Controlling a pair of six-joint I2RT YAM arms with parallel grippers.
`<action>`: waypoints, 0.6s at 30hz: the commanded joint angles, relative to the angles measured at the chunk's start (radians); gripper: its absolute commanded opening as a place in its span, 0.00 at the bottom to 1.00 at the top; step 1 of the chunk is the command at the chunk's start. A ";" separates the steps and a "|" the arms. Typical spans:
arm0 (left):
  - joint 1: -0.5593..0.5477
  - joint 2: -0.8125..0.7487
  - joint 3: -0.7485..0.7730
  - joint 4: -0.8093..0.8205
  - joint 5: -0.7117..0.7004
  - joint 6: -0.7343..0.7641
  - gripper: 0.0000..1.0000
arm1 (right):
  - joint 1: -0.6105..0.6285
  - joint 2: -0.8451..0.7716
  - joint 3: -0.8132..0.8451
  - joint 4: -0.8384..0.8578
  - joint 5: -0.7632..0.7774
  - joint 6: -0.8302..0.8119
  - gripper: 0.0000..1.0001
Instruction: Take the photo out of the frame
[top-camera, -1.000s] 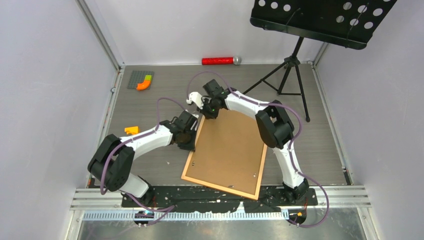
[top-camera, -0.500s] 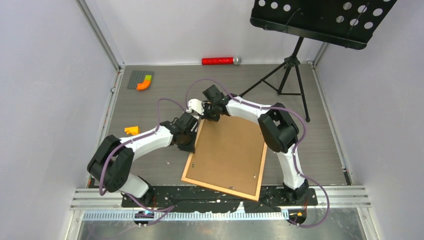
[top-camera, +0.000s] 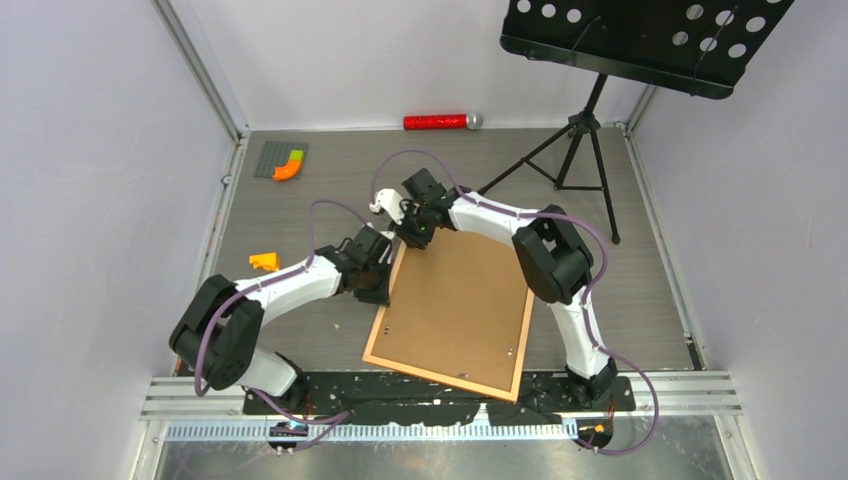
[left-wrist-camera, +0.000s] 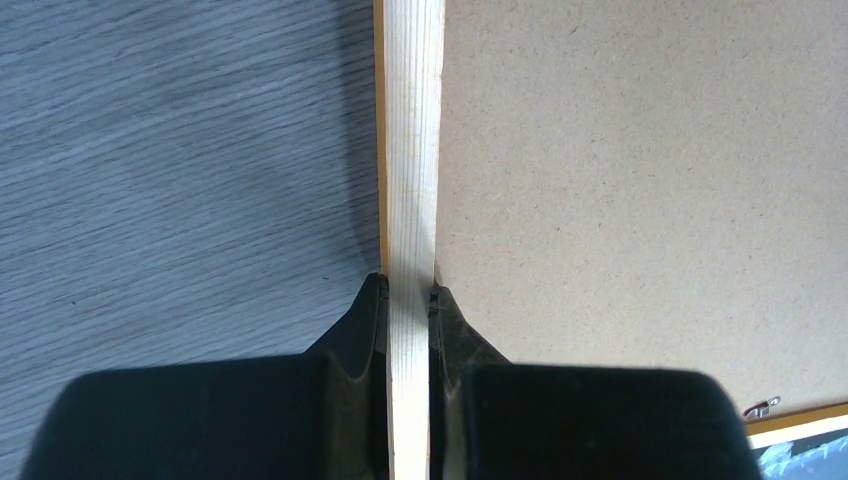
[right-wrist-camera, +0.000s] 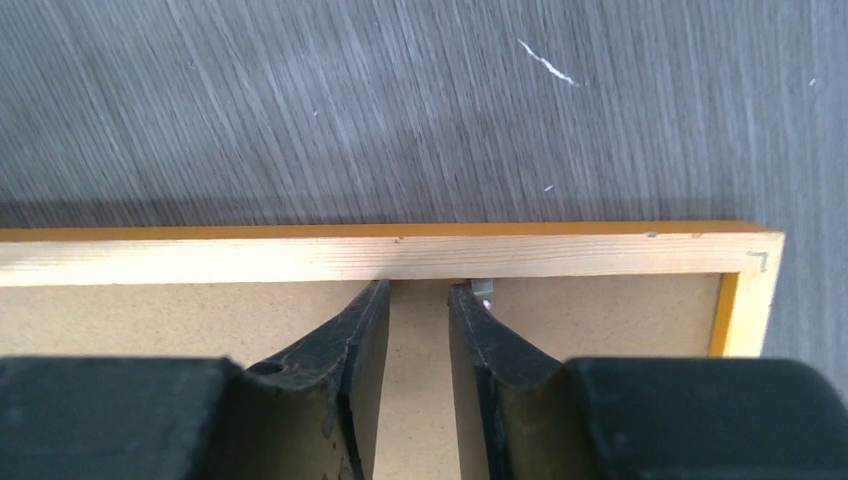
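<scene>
- Orange-edged frame (top-camera: 440, 376) lies face down mid-table with the brown backing board (top-camera: 460, 300) uppermost. We cannot see the photo and judge it to be under the board.
- On the frame's 9 o'clock rail, the left gripper (left-wrist-camera: 408, 300) is clamped across the wood. The rail runs 12-to-6 through its jaws.
- Near the far end of the same rail, the right gripper (right-wrist-camera: 420, 295) has its jaws slightly parted around nothing, with the tips at the rail's inner edge.
- A small metal tab (right-wrist-camera: 484, 287) sits at 1 o'clock of that gap, against one jaw tip. The right arm is nearer, so we judge the tab is its job.

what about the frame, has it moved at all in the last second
No. The frame has not moved: its near corners lie at the same spots against the black base plate in the top view.
</scene>
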 joint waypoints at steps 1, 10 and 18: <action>-0.015 0.052 -0.104 -0.139 0.088 -0.023 0.00 | 0.011 0.053 0.062 0.018 0.075 0.167 0.32; -0.016 0.046 -0.137 -0.128 0.115 -0.039 0.00 | 0.003 0.077 0.063 0.113 0.357 0.360 0.35; -0.018 0.035 -0.148 -0.138 0.132 -0.035 0.00 | 0.001 0.049 0.029 0.231 0.430 0.504 0.38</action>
